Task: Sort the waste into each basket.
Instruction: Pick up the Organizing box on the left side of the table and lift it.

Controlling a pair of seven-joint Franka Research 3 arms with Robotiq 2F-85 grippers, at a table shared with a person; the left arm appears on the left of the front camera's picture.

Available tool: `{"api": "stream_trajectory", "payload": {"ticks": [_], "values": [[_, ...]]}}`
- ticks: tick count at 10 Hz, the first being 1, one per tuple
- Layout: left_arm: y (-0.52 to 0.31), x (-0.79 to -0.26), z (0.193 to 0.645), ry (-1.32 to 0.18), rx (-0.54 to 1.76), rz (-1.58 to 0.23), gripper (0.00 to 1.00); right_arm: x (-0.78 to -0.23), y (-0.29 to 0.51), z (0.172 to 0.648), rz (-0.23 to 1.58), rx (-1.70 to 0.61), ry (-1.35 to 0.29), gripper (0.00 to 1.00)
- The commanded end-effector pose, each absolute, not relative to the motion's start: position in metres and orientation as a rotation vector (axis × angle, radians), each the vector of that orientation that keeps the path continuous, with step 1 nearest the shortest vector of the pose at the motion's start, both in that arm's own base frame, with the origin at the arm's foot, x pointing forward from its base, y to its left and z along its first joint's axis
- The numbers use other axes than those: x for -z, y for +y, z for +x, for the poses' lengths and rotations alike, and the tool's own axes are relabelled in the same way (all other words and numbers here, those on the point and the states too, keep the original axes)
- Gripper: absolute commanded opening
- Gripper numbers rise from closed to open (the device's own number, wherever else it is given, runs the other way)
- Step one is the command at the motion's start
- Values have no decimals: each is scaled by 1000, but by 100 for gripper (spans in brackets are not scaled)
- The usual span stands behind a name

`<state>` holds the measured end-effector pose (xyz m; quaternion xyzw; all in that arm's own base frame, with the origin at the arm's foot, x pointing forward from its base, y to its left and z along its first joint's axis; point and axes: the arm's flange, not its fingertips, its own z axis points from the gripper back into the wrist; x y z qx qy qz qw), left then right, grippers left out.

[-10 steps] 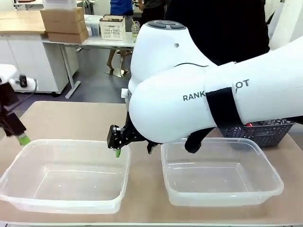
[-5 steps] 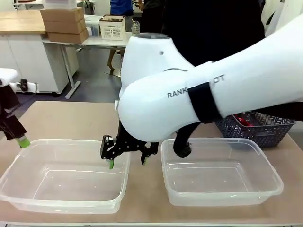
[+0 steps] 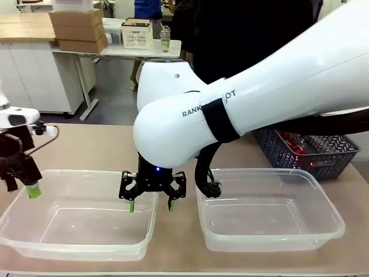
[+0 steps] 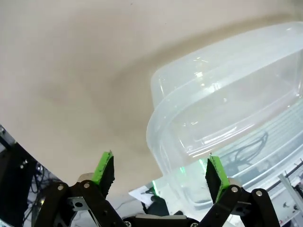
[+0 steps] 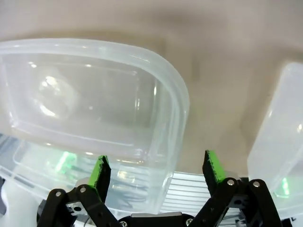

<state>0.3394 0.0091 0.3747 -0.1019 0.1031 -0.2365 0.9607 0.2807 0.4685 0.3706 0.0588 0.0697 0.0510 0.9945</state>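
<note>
Clear rectangular plastic left tub point(image 3: 81, 173), rolled rim, rounded corners, matching right tub point(image 3: 271, 172) beside, right gripper point(image 3: 151, 205) astride left tub's wall, jaws apart, empty, left gripper point(image 3: 23, 187) jaws wide, empty.

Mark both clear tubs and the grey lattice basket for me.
left clear tub point(image 3: 86, 228), front view, bare floor
right clear tub point(image 3: 265, 219), front view, bare floor
grey lattice basket point(image 3: 334, 164), front view, front wall

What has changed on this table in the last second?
The right claw swung to the robot's left and sank; its open jaws now straddle a side rim of the left clear plastic tub. The open left claw dipped slightly at that tub's other end. Nothing was grasped or released. The right clear plastic tub and dark grey lattice basket stayed put.
</note>
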Motion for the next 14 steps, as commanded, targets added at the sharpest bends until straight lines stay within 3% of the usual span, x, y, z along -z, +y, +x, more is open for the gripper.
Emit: {"api": "stream_trajectory", "payload": {"ticks": [1, 2, 3, 4, 6, 7, 9, 14], "values": [[1, -335, 287, 243, 486, -152, 100, -376, 483, 283, 15, -86, 120, 76], [1, -333, 288, 248, 467, -145, 44, -376, 485, 282, -8, -88, 136, 42], [2, -332, 289, 244, 449, -132, 44, -377, 485, 282, -15, -84, 132, 17], [3, -332, 289, 246, 444, -125, 0, -377, 486, 282, -28, -84, 115, 0], [6, -336, 288, 235, 424, -106, 0, -378, 486, 282, -42, -81, 116, 0], [8, -339, 288, 230, 412, -95, 15, -377, 486, 283, -52, -72, 114, 4], [7, -342, 285, 234, 411, -81, 0, -376, 484, 283, -73, -55, 110, 0], [11, -359, 290, 231, 431, -116, 0, -390, 462, 290, -71, -36, 129, 0]]}}
